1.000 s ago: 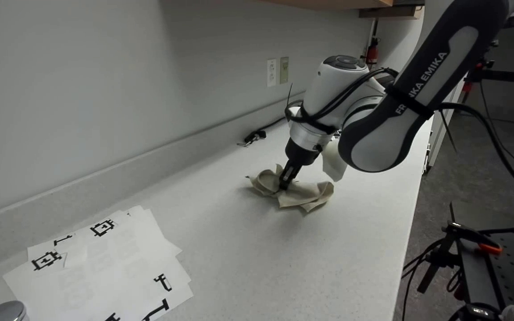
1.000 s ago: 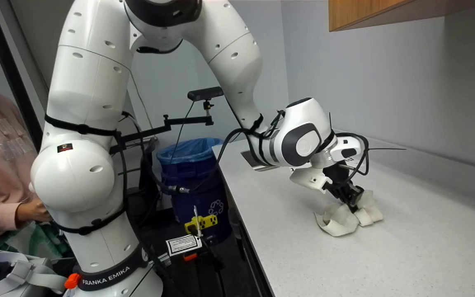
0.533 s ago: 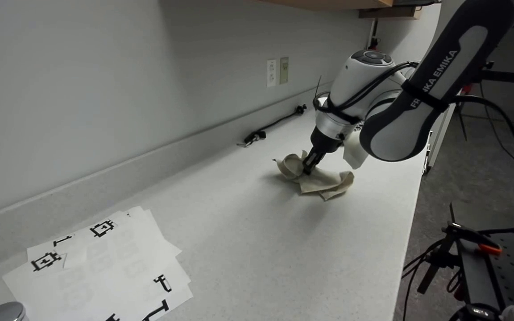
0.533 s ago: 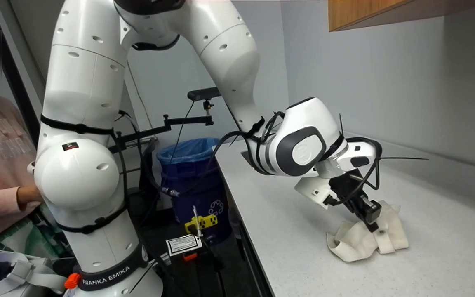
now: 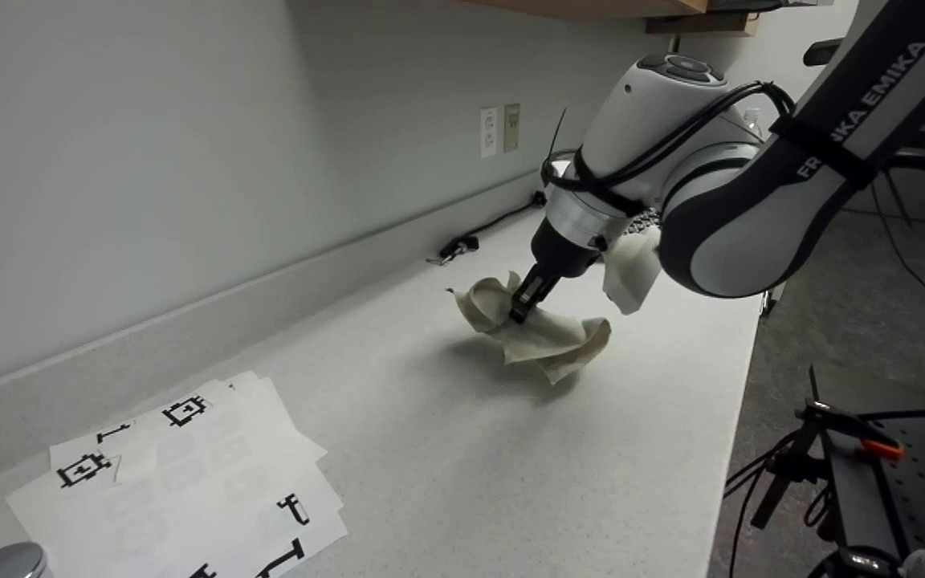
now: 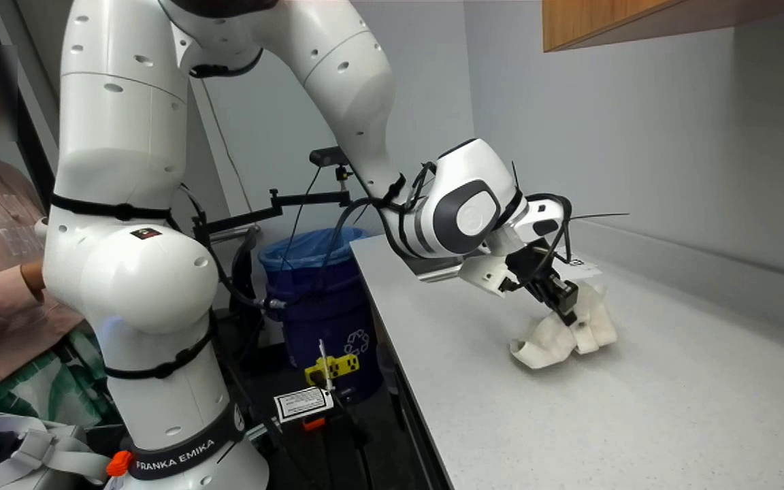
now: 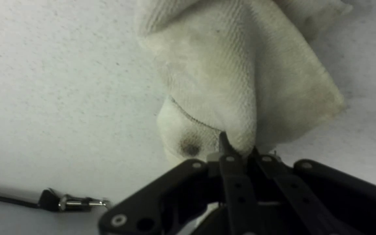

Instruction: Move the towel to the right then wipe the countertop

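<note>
The claw (image 7: 240, 148) is clenched on a fold of the towel (image 7: 219, 71), its fingertips (image 7: 225, 143) pinching from both sides. The towel hangs crumpled over the middle of the countertop (image 5: 511, 478) in both exterior views; the shadow beneath suggests a slight lift, though whether a corner touches is hard to tell. To wipe well, I judge, the claw should sink until the towel lies broad and presses lightly, so that its folds rather than the fingertips rub the surface, then sweep evenly, stopping short of the cord (image 5: 462, 243) along the wall (image 5: 133, 160) and the loose papers (image 5: 189, 474). The wrist view shows a dark spot (image 7: 190, 147) on the towel, hard to make out from outside; an exterior view shows a blue bin (image 6: 324, 327) and a person (image 6: 1, 258), both absent from the wrist view
</note>
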`<state>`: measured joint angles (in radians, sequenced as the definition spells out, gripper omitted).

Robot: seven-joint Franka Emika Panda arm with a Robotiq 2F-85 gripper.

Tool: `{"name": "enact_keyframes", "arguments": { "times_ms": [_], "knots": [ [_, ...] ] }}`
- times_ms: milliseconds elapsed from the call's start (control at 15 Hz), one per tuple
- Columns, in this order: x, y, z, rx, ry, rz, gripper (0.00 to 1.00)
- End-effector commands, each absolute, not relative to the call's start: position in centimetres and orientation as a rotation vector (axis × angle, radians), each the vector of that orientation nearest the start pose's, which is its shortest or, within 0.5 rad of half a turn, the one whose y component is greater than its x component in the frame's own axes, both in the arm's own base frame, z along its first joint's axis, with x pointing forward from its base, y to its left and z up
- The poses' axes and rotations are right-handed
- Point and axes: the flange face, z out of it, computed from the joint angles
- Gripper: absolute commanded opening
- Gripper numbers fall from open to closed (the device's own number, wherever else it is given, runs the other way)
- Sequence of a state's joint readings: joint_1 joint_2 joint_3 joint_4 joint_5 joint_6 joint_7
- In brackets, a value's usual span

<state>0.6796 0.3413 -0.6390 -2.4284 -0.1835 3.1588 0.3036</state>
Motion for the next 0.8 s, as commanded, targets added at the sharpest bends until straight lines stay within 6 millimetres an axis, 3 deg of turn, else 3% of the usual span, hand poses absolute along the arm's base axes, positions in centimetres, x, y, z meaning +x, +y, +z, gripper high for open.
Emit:
{"name": "enact_keyframes", "arguments": {
  "times_ms": [0, 400, 733],
  "knots": [
    [51.7, 6.4, 27.5, -3.140, -0.029, -0.748, 0.02],
    [50.2, 9.3, 31.8, -3.099, -0.089, -0.599, 0.02],
    [49.4, 9.9, 35.3, -3.092, -0.085, -0.542, 0.02]
  ]
}}
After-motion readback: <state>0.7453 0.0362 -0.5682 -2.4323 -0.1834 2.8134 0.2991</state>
